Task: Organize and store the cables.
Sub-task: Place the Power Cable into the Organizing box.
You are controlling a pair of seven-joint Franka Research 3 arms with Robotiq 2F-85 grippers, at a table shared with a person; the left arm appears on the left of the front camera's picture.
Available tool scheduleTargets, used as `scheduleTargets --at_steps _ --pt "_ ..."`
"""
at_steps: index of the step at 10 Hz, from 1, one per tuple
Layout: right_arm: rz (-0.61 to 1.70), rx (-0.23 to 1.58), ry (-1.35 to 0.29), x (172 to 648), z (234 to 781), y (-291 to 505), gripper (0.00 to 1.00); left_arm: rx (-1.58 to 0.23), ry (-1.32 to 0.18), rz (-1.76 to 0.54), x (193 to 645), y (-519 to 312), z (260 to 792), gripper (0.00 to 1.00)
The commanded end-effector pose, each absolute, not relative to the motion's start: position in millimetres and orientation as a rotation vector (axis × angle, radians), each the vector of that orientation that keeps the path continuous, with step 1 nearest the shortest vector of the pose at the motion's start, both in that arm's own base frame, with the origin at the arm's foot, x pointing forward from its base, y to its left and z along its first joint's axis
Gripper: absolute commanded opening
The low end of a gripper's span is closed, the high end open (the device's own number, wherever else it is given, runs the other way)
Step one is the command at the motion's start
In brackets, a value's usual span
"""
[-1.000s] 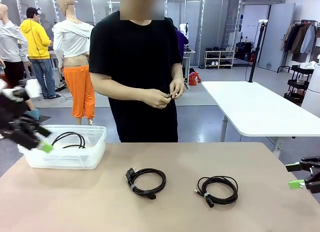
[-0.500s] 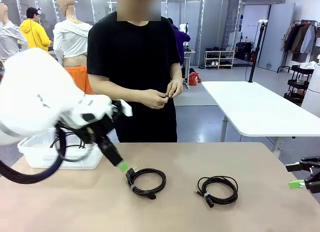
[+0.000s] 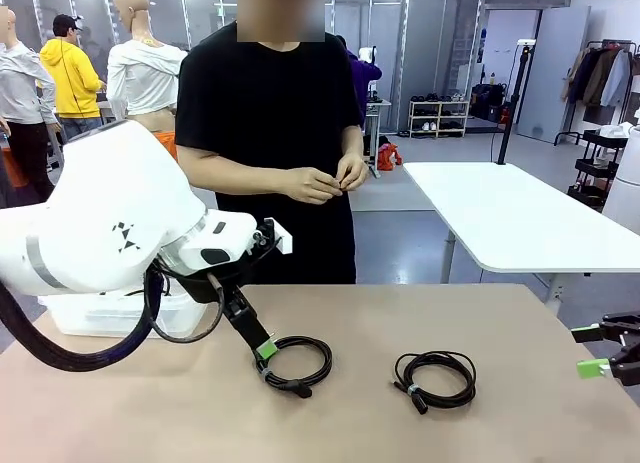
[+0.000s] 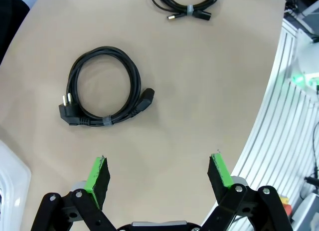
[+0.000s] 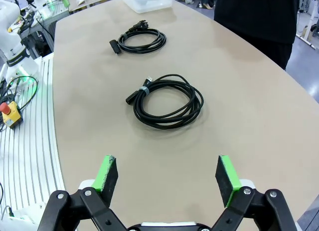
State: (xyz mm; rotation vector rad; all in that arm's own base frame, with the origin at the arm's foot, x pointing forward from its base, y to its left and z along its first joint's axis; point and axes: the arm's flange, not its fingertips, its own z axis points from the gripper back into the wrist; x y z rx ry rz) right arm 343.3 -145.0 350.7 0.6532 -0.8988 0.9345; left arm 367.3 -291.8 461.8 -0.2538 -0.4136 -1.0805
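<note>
Left fingers (image 3: 266, 349) (image 4: 97, 174) are spread wide and grasp nothing. They hang well above the table (image 3: 500, 428), just short of the plug cable (image 3: 322, 368) (image 4: 106, 121); the wrist view shows bare top between the pads and the coil. The plug cable lies flat mid-table, tied, with its plug end toward the clear bin (image 3: 90, 321). The bin sits at the far-left corner, mostly behind the left arm. The second cable (image 3: 412, 390) (image 5: 192, 106) lies flat to the right, apart from the first, with open table between them and all round. Right fingers (image 3: 592, 367) (image 5: 107, 173) are spread and empty at the right table edge, well apart from the second cable. The person's hands (image 3: 325, 188) are together beyond the far edge, off the table. A small black mark on the left arm shell is too small to read.
</note>
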Motion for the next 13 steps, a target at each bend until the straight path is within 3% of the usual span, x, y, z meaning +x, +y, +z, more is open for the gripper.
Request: scheduleTargets --at_steps 1,3,6,8,11,13 --pt "0.914 0.644 -0.901 346 351 -144 1.00 -0.275 -0.421 -1.079 364 -288 466 1.00" --pt "0.914 0.644 -0.901 346 351 -144 1.00 -0.256 -0.421 -1.075 368 -289 465 1.00" --pt "0.914 0.644 -0.901 346 351 -144 1.00 -0.186 -0.232 -0.643 400 -324 458 1.00" --pt "0.914 0.644 -0.901 346 351 -144 1.00 -0.014 -0.150 -0.345 410 -340 437 1.00" --pt "0.914 0.644 -0.901 346 351 -144 1.00 -0.056 -0.121 0.094 434 -338 397 1.00" --pt "0.914 0.644 -0.901 346 351 -144 1.00 -0.134 -0.156 0.253 441 -342 379 1.00"
